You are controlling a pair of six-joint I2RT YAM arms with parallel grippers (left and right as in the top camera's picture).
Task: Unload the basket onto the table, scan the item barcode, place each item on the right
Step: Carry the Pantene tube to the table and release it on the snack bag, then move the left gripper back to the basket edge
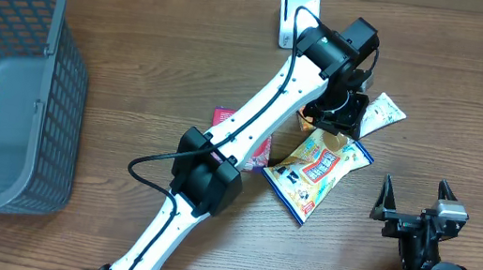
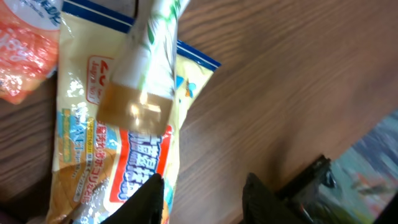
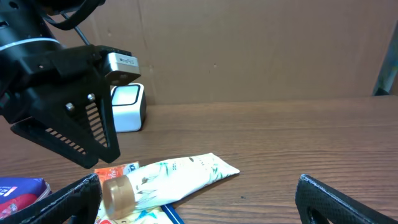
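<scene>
While flat tube (image 3: 180, 174) tops glossy packet (image 1: 316, 174), left gripper (image 2: 202, 190) half-open, right gripper (image 1: 416, 186) wide, empty.

Matt wood-grain table (image 1: 138, 64) — glossy plastic snack bag (image 1: 317, 169), plastic lattice basket (image 1: 60, 129).

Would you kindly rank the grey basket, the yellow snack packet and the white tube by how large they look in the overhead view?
Largest to smallest:
1. grey basket
2. yellow snack packet
3. white tube
The tube's true extent is a little unsure, since the left arm covers part of it.
</scene>
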